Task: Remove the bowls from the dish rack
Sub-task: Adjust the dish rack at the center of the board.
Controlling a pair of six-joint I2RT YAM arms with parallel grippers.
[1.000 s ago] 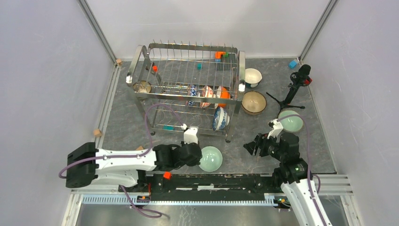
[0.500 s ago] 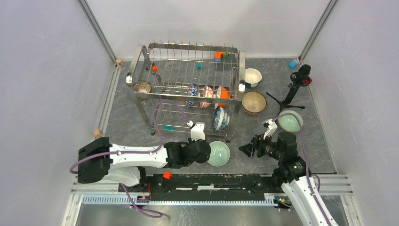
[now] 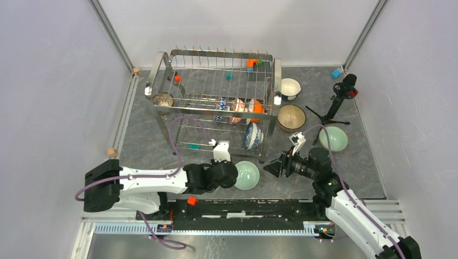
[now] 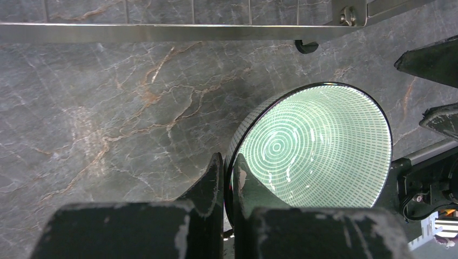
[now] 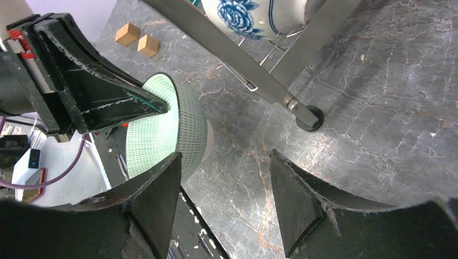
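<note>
Your pale green ribbed ceramic bowl [image 4: 316,148] tilts just in front of the chrome wire dish rack [image 3: 213,53], its rim pinched in the left gripper [image 4: 228,162]. The right gripper [image 5: 224,156] gapes empty beside it. Three unloaded bowls [image 3: 291,117] sit on the grey marble table [image 3: 151,145]; several racked bowls [image 3: 237,110] remain.

The tabletop [image 4: 108,108] looks like matt grey stone, veined with rust and white. The rack [image 4: 162,32] is bright polished metal. The green bowl [image 4: 318,145] is glossy glazed ceramic with a fine printed grid, and the flowered bowl [image 5: 243,16] shines the same way. The left gripper [image 4: 227,162] and right gripper [image 5: 224,156] are matt black plastic, scuffed pale at the edges. Two blocks [image 5: 137,39] look like bare wood.
</note>
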